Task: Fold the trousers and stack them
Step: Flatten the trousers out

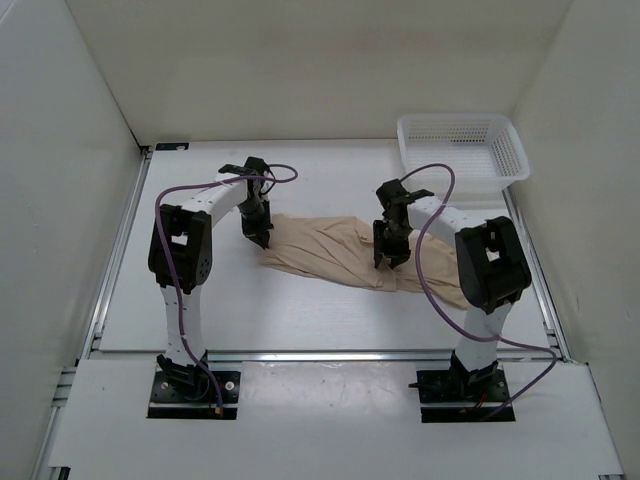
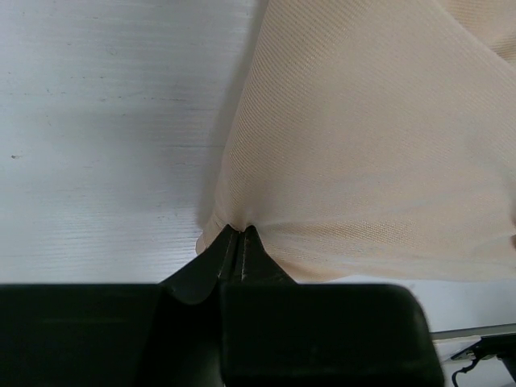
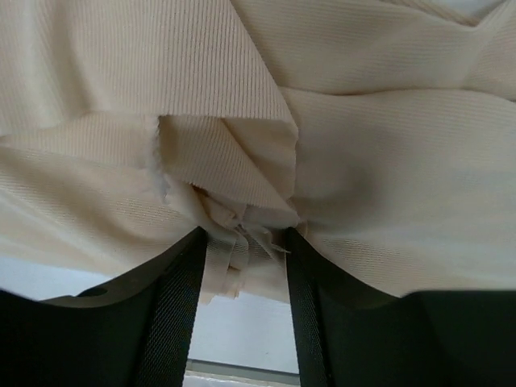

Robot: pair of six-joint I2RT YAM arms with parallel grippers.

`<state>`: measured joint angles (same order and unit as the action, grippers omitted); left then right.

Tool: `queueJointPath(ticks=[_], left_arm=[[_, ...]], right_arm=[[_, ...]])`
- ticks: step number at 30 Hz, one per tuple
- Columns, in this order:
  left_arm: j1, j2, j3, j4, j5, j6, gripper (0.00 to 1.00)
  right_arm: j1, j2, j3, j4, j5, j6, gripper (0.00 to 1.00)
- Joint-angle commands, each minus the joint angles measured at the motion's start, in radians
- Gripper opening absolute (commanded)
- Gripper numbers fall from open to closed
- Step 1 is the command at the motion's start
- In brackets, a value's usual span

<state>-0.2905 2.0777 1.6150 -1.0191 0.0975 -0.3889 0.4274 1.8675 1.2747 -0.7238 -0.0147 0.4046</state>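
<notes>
At far left, item one: left claw (image 1: 262,238), tips together and clamped on the left corner of the trousers (image 1: 335,252), right at the cloth's edge, low over the worktop (image 1: 200,310). The bite looks thin, so lift gently or the fabric may slip out of it.

Item two, centre: trousers, light tan, thin and wrinkled. They lie across the middle of the worktop, from the left claw to beneath the right arm. They are not yet folded. Judged stage: you are taking hold at two points ahead of a fold.

Item three, right of centre: right claw (image 3: 246,242), fingers standing apart on either side of a bunched wad of cloth. Whether they press it you cannot tell from the wrist view. Confirm the grip before you raise anything. Several layers gather there, so check that you hold the ply you want and not a stray fold.

Item four, far right at the back: white mesh basket (image 1: 505,150), well apart from the cloth. It likely plays no part in this step.

Handling note: raise both claws level and together, hold the span taut, then carry one end over the other so the edges meet.
</notes>
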Motion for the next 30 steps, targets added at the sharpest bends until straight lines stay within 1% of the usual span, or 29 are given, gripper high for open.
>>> queueJointPath(ticks=[1, 4, 5, 7, 8, 9, 13, 17, 20, 23, 27, 28, 30], left_arm=[[0.005, -0.047, 0.026, 0.014, 0.005, 0.010, 0.10], [0.005, -0.056, 0.026, 0.014, 0.005, 0.010, 0.10], [0.005, -0.056, 0.017, 0.014, 0.005, 0.010, 0.10], [0.005, -0.056, 0.017, 0.024, 0.005, 0.001, 0.10], [0.005, -0.056, 0.017, 0.024, 0.005, 0.001, 0.10], [0.005, -0.067, 0.017, 0.024, 0.005, 0.001, 0.10], [0.023, -0.099, 0.008, 0.024, -0.004, 0.001, 0.10], [0.045, -0.120, -0.003, 0.024, -0.004, 0.001, 0.10], [0.065, -0.132, -0.023, 0.024, -0.004, 0.001, 0.10], [0.085, -0.152, -0.043, 0.024, -0.004, 0.001, 0.10], [0.085, -0.153, -0.052, 0.024, -0.004, 0.010, 0.10], [0.094, -0.153, -0.052, 0.024, -0.004, 0.010, 0.10], [0.094, -0.140, -0.052, 0.024, -0.004, 0.010, 0.10]], right_arm=[[0.008, 0.024, -0.001, 0.032, 0.024, 0.016, 0.49], [0.017, 0.015, -0.001, 0.041, 0.033, 0.030, 0.37], [0.017, 0.015, -0.001, 0.041, 0.033, 0.030, 0.27], [0.028, 0.003, 0.009, 0.041, 0.044, 0.040, 0.13], [0.028, -0.008, 0.023, 0.031, 0.044, 0.040, 0.03], [0.037, -0.022, 0.023, 0.017, 0.054, 0.040, 0.00], [0.057, -0.063, 0.075, -0.006, 0.055, 0.040, 0.00], [0.100, -0.082, 0.182, -0.068, 0.055, 0.040, 0.00], [0.113, -0.093, 0.218, -0.083, 0.067, 0.049, 0.00], [0.113, -0.102, 0.218, -0.092, 0.088, 0.050, 0.00], [0.102, -0.070, 0.143, -0.083, 0.107, 0.050, 0.00], [0.102, -0.061, 0.132, -0.083, 0.116, 0.059, 0.06], [0.090, -0.039, 0.132, -0.083, 0.116, 0.059, 0.28]])
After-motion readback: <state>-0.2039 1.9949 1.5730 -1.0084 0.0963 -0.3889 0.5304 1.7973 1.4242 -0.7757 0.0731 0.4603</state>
